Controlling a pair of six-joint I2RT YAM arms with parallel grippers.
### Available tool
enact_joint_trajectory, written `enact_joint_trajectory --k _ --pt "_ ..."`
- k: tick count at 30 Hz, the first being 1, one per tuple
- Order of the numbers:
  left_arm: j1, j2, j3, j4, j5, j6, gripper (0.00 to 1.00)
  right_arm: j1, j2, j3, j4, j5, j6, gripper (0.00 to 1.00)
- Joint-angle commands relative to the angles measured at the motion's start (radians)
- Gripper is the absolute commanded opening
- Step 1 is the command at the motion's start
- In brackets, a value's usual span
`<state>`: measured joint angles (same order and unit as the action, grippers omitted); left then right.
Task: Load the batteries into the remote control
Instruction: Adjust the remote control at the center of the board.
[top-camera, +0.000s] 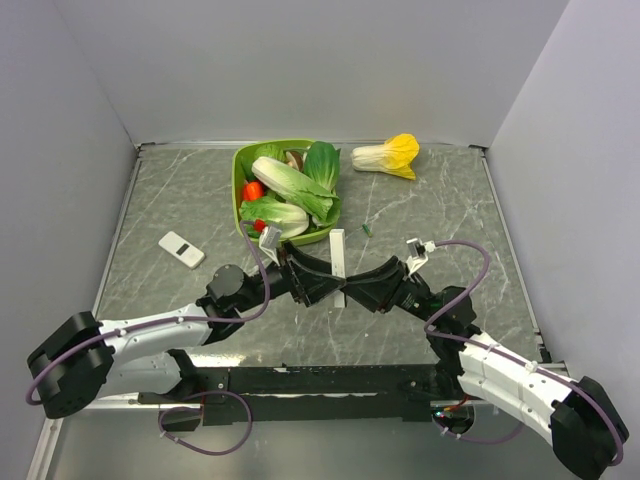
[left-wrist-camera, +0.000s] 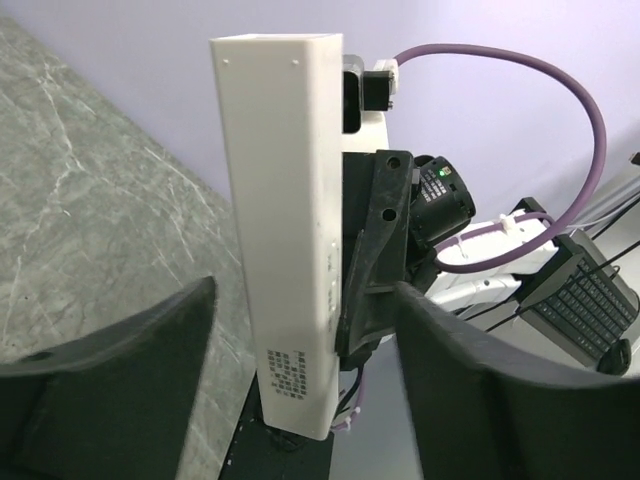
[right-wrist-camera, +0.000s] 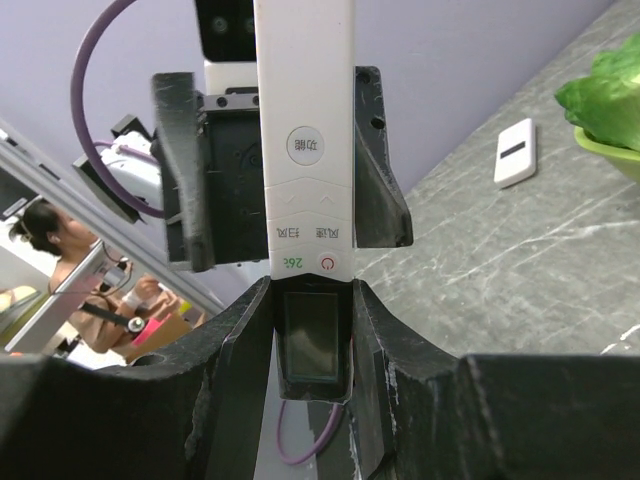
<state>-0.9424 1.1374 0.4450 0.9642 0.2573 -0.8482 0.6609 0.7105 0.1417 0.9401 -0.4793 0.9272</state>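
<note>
From above, the two arms meet over the middle of the bench, nearer its near edge. The remote control shows as a slim white bar between them, its length running toward the back edge. The left gripper comes at it from the left and the right gripper from the right. The batteries are only a tiny green fleck on the bench, just right of the remote's far end and too small to count. A green basket of leafy vegetables sits near the back edge, left of the middle. A yellow-tipped cabbage lies by the back edge, right of the basket. A small white device lies toward the left edge.

In the left wrist view, the left gripper's jaws stand wide on either side of the remote's plain white back, with a gap on each side. A black finger of the right gripper presses on the remote's right side.

In the right wrist view, the right gripper grips the remote's button face at the end with the dark display. One finger is on each long edge. The left gripper's fingers flank the bar farther up. The small white device lies on the bench behind.
</note>
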Motion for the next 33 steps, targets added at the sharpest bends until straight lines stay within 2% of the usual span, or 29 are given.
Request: enact_joint_trajectory --k 1,2,7,8,10,11,12,13,14,15,17,18,19,20,21,23,26,28,33 --pt "-0.006 0.008 0.041 0.07 0.0 0.028 0.68 0.014 0.0 -0.001 0.112 -0.025 0.002 0.19" --pt "-0.006 0.009 0.043 0.068 -0.004 0.032 0.66 0.014 -0.002 -0.002 0.115 -0.028 0.001 0.19" --pt "-0.004 0.005 0.041 0.08 -0.006 0.035 0.42 0.019 0.018 -0.008 0.143 -0.053 0.001 0.21" --pt "-0.004 0.005 0.041 0.082 -0.006 0.037 0.34 0.022 0.021 -0.008 0.146 -0.058 0.001 0.22" --pt "-0.004 0.002 0.047 0.059 -0.007 0.047 0.24 0.022 0.03 -0.01 0.147 -0.065 -0.002 0.28" --pt "-0.006 -0.007 0.05 0.039 -0.009 0.057 0.16 0.023 0.03 -0.01 0.129 -0.065 -0.008 0.32" --pt "-0.006 -0.016 0.058 -0.019 -0.024 0.07 0.12 0.022 0.023 -0.008 0.118 -0.067 -0.016 0.41" --pt "-0.006 -0.027 0.064 -0.054 -0.038 0.102 0.08 0.022 0.012 -0.007 0.097 -0.065 -0.024 0.46" --pt "-0.006 -0.059 0.066 -0.091 -0.05 0.121 0.02 0.022 -0.003 0.01 -0.003 -0.064 -0.048 0.52" --pt "-0.006 -0.076 0.081 -0.146 -0.073 0.145 0.01 0.023 -0.046 0.022 -0.064 -0.061 -0.073 0.63" --pt "-0.006 -0.125 0.116 -0.37 -0.15 0.251 0.01 0.022 -0.104 0.086 -0.243 -0.02 -0.175 0.7" --pt "-0.006 -0.136 0.154 -0.445 -0.176 0.286 0.01 0.022 -0.164 0.113 -0.449 0.008 -0.212 0.76" --pt "-0.004 -0.145 0.178 -0.607 -0.246 0.354 0.01 0.022 -0.19 0.142 -0.548 0.043 -0.246 0.78" --pt "-0.006 -0.151 0.199 -0.677 -0.254 0.383 0.01 0.02 -0.215 0.197 -0.639 0.141 -0.299 0.81" --pt "-0.006 -0.15 0.24 -0.738 -0.307 0.411 0.01 0.02 -0.244 0.225 -0.81 0.183 -0.321 0.86" --pt "-0.006 -0.121 0.29 -0.922 -0.395 0.477 0.01 0.019 -0.25 0.312 -0.935 0.258 -0.37 0.91" --pt "-0.021 -0.058 0.383 -1.089 -0.444 0.543 0.01 0.019 -0.191 0.445 -1.142 0.326 -0.434 0.98" --pt "-0.045 -0.028 0.403 -1.131 -0.47 0.592 0.01 0.019 -0.109 0.511 -1.266 0.355 -0.467 0.99" --pt "-0.145 0.038 0.417 -1.196 -0.555 0.658 0.01 0.009 0.01 0.631 -1.394 0.442 -0.516 1.0"
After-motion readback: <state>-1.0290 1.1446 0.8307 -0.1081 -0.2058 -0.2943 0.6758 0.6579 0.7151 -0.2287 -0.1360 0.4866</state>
